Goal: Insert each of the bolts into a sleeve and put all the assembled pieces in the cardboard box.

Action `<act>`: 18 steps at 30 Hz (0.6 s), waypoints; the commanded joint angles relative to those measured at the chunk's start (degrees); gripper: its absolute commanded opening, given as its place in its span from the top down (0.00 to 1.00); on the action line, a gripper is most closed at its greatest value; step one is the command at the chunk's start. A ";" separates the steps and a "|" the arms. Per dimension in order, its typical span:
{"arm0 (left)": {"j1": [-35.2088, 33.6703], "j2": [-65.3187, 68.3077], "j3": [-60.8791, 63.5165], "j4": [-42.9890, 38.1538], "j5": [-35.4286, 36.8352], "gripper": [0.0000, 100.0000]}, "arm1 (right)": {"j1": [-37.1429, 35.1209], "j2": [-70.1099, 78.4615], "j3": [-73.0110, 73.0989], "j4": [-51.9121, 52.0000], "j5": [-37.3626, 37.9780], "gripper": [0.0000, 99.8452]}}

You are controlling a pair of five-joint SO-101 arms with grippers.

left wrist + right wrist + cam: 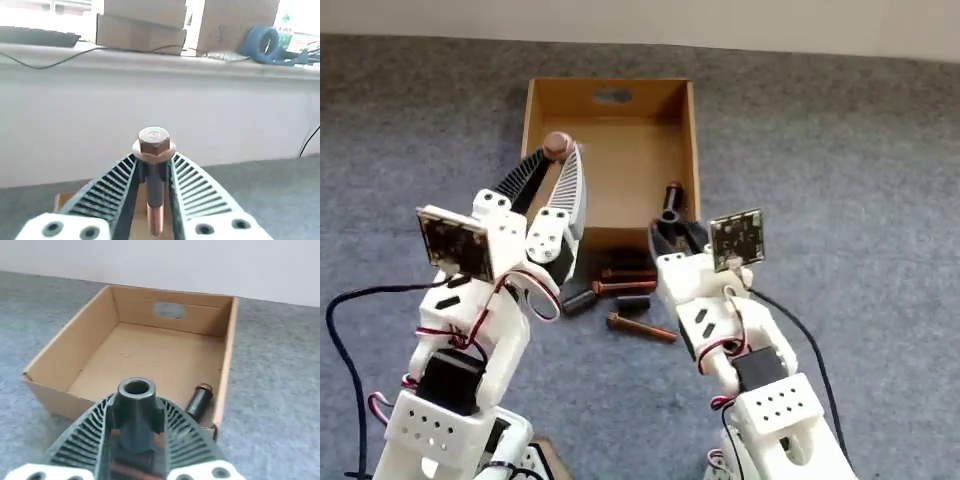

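Copper bolt (pixel 153 149) stands head-up, pinched between the left gripper's (pixel 153 197) fingers (pixel 112 192), its shank dark there, perhaps sleeved; from above it hangs over the box's (pixel 534 120) left side. Right gripper (pixel 136 435) clamps a sleeve (pixel 135 407) upright just short of the box's front wall. The right wrist view shows one assembled piece (pixel 199 399) inside by the right wall; the high view adds loose bolts (pixel 642 328) and sleeves (pixel 578 300) on the carpet (pixel 840 150).

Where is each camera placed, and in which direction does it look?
High view: above, behind the arms, looking down on both arms and the cardboard box.
Left wrist view: on the left arm, facing a white wall past the left gripper holding a bolt.
Right wrist view: on the right arm, facing the box past the right gripper holding a sleeve.
High and right wrist views share the box.
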 commanded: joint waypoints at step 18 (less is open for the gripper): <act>20.88 -1.01 -1.36 -8.35 -0.62 0.99 | -1.10 -35.03 6.20 8.84 5.98 0.99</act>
